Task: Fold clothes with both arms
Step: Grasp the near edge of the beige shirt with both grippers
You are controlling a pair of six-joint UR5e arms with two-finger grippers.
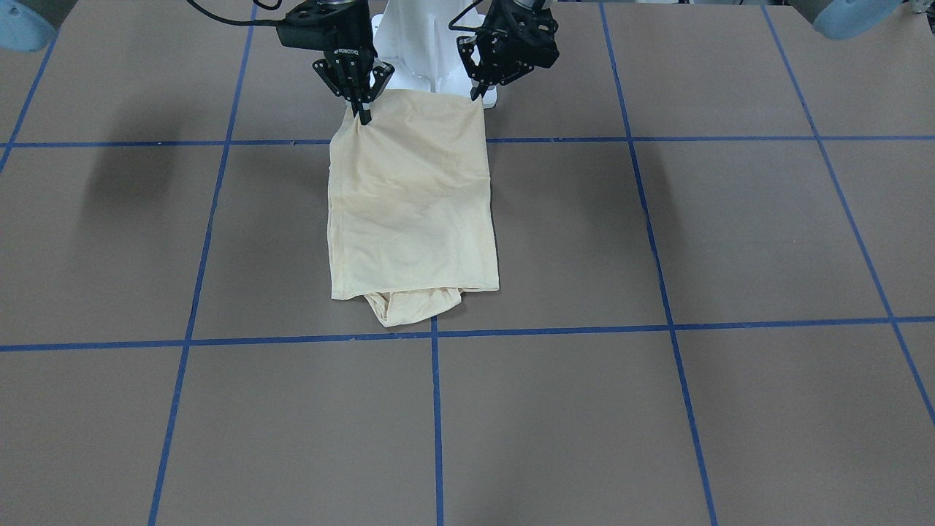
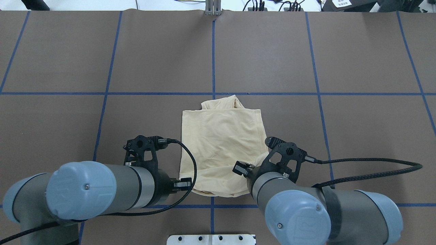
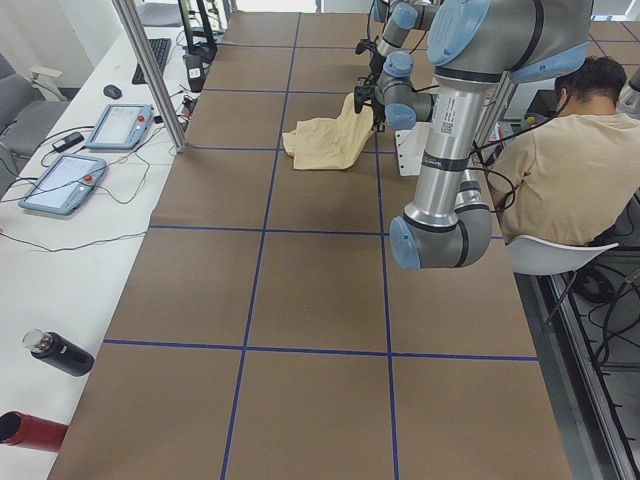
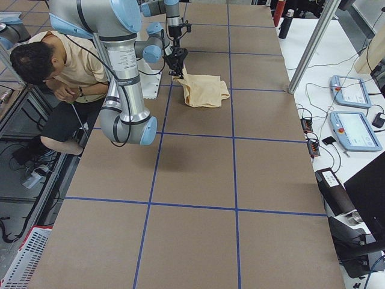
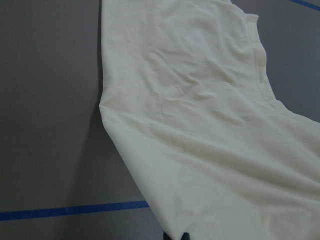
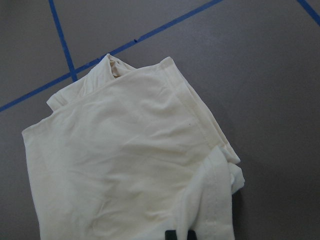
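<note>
The cream-yellow shirt [image 1: 413,212] lies folded into a narrow rectangle on the brown table, plain side up; the print is hidden. A bunched part sticks out at its far end [image 2: 223,102]. My left gripper [image 1: 478,95] and my right gripper [image 1: 361,113] are each shut on a corner of the shirt's edge nearest my base and hold that edge raised off the table. The lifted cloth fills the left wrist view [image 5: 200,125] and the right wrist view [image 6: 125,165]. In the overhead view both grippers are visible beyond my wrists.
The white pedestal base [image 1: 420,44] stands just behind the raised edge. Blue tape lines [image 1: 436,424] grid the brown table. A seated person [image 3: 570,170] is beside the base. Control tablets [image 3: 120,125] and bottles [image 3: 55,352] sit on the side bench.
</note>
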